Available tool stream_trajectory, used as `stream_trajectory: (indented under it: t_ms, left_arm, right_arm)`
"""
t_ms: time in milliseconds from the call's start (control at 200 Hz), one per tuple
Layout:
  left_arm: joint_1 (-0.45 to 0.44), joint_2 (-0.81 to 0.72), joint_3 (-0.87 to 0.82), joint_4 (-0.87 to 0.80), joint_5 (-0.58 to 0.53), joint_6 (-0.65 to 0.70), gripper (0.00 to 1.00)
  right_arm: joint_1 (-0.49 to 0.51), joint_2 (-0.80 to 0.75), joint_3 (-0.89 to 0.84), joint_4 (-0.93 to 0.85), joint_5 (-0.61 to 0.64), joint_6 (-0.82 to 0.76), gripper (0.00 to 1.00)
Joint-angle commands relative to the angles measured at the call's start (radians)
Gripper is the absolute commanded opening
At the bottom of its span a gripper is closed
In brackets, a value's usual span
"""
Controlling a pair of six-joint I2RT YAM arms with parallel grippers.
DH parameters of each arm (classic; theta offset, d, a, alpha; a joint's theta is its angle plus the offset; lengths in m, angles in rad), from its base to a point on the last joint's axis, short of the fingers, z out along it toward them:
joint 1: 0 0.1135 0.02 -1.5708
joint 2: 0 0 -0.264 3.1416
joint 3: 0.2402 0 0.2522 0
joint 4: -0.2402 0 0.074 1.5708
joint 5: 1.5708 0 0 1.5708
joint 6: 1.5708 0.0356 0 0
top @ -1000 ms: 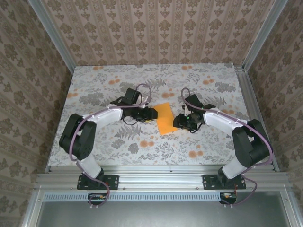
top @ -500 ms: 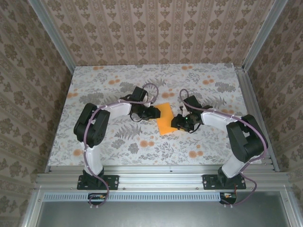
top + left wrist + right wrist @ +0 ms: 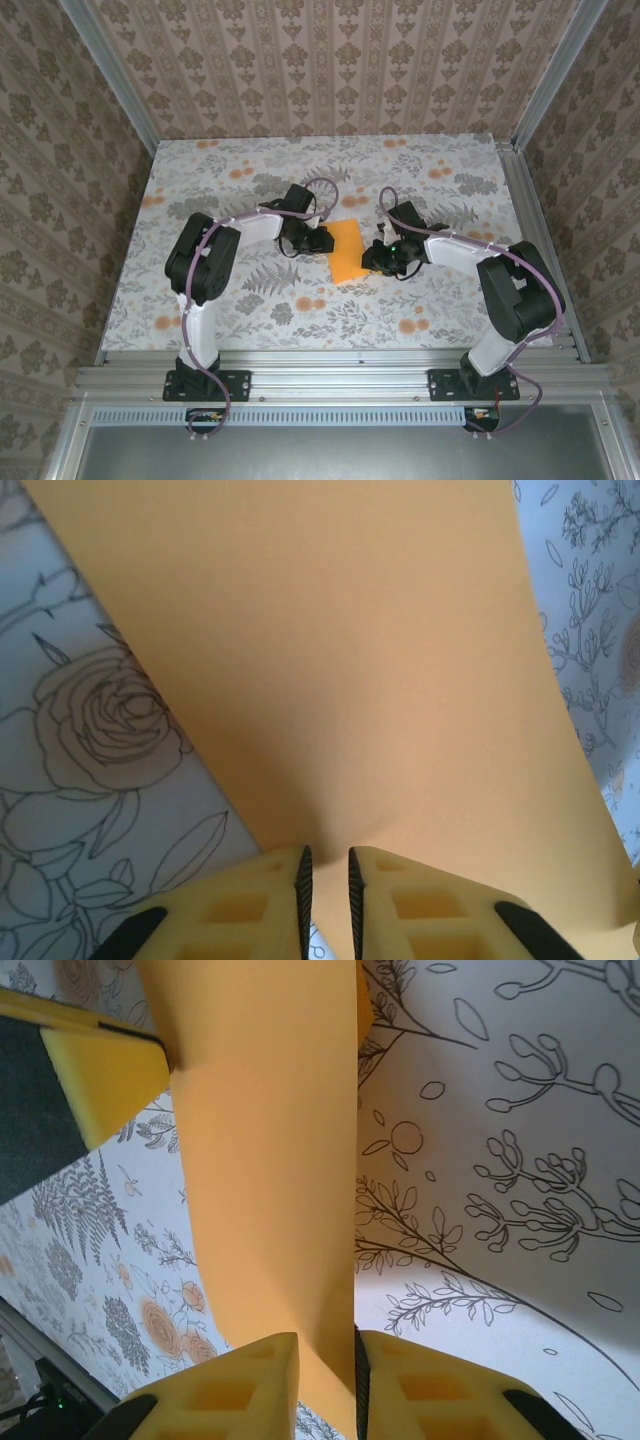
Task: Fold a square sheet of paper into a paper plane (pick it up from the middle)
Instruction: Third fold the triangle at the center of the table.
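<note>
The square sheet of paper (image 3: 347,252), bright orange, sits mid-table between my two grippers, bowed up off the cloth. From the left, my left gripper (image 3: 325,240) has its jaws drawn to a narrow slit on the sheet's near edge. In the left wrist view the sheet (image 3: 330,660) rises away from that gripper (image 3: 327,852). My right gripper (image 3: 370,258) meets the sheet from the right. In the right wrist view a band of the sheet (image 3: 270,1160) runs down between that gripper's (image 3: 327,1335) jaws and fills the gap. A left fingertip (image 3: 105,1075) holds the far edge.
A grey floral cloth (image 3: 250,300) covers the table. Patterned walls stand at the left, back and right. An aluminium rail (image 3: 340,380) carrying both arm bases runs along the near edge. Open cloth lies all round the sheet.
Both grippers' jaws have narrowed onto the sheet's edges. The left arm's elbow has swung right and folded tighter. The sheet now looks narrower and more bowed.
</note>
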Motion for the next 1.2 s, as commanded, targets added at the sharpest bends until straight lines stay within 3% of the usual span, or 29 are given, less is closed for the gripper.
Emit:
stream_trajectory:
  t_ms: [0, 385, 1195]
  left_arm:
    - [-0.005, 0.034, 0.033, -0.039, -0.023, 0.036, 0.18]
    - [-0.015, 0.073, 0.051, -0.066, -0.044, 0.062, 0.16]
    - [-0.019, 0.066, 0.014, -0.054, -0.027, 0.067, 0.17]
  right_arm:
    - [-0.004, -0.025, -0.015, 0.024, -0.036, 0.017, 0.21]
    - [0.006, -0.022, -0.016, 0.072, -0.074, 0.050, 0.09]
    - [0.024, 0.149, 0.077, 0.257, -0.144, 0.173, 0.04]
